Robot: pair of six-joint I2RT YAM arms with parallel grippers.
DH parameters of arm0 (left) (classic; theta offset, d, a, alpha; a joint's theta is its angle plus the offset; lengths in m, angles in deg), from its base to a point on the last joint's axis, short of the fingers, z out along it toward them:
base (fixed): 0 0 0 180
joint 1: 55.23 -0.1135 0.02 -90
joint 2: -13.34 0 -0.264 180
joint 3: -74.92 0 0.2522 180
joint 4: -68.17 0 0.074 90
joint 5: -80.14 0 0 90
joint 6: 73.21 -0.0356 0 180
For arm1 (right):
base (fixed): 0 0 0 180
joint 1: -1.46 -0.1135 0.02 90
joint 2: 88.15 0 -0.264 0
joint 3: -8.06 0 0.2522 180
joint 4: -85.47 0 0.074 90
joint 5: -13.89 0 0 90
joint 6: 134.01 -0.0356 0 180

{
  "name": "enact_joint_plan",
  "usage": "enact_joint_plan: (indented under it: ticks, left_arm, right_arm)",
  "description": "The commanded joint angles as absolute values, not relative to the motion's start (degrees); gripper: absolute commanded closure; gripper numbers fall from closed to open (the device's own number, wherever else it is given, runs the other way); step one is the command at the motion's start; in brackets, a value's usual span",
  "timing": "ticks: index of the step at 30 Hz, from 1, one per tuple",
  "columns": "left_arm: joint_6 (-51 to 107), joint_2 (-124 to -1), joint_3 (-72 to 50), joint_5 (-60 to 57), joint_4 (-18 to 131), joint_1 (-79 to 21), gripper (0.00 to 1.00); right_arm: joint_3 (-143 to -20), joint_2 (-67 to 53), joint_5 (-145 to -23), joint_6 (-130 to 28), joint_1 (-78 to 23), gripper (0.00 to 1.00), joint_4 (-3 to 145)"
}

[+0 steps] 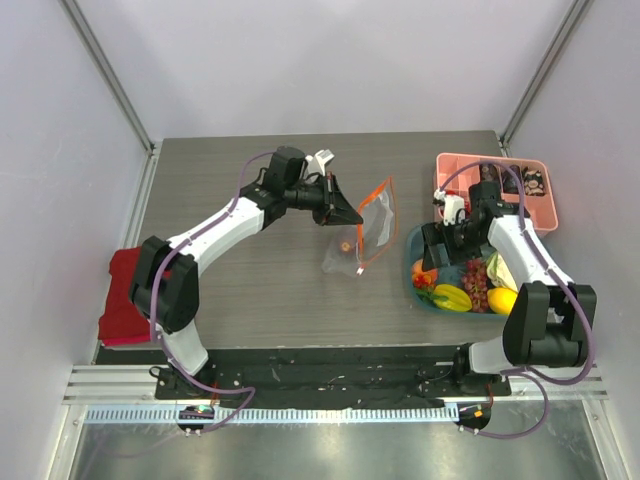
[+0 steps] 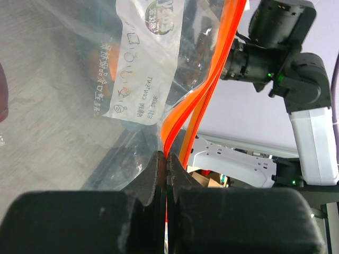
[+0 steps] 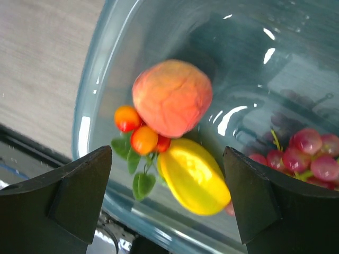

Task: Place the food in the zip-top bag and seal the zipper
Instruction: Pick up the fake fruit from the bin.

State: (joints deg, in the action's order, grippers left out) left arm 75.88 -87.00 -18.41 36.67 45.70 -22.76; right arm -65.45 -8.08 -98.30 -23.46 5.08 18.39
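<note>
The arms (image 1: 215, 235) are white-shelled with black joints, purple cables (image 1: 240, 190), and black left gripper (image 1: 350, 214) and right gripper (image 1: 432, 265).

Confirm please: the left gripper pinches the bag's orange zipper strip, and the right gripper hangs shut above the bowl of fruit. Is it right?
The right gripper is open, not shut: the right wrist view shows its fingers wide apart above the bowl. The left gripper does pinch the zipper strip.
</note>
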Motion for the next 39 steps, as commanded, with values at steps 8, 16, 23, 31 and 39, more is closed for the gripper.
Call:
enact_joint_plan:
  ticks: [8, 16, 23, 31, 39]
  left_arm:
    - [73.7, -85.4, -19.2, 37.1, 44.5, -23.1, 1.00]
    - [73.4, -86.7, -20.0, 36.9, 43.5, -23.1, 1.00]
    - [73.0, -87.5, -21.1, 37.4, 42.7, -23.1, 1.00]
    - [73.5, -87.5, -21.6, 38.6, 42.7, -23.1, 1.00]
    - [74.3, -88.5, -23.6, 39.5, 42.2, -23.1, 1.00]
  right_arm:
    - [-63.2, 0.3, -96.1, -26.9, 3.1, 0.09, 28.7]
    - [-63.8, 3.4, -95.2, -27.6, 2.6, 0.21, 30.1]
    - [-68.0, -1.7, -96.1, -26.3, 3.9, 0.48, 23.8]
    - [-80.4, -14.1, -108.3, -24.2, 4.8, 0.58, 15.6]
    - [-89.7, -18.4, -119.4, -32.3, -2.5, 0.58, 19.7]
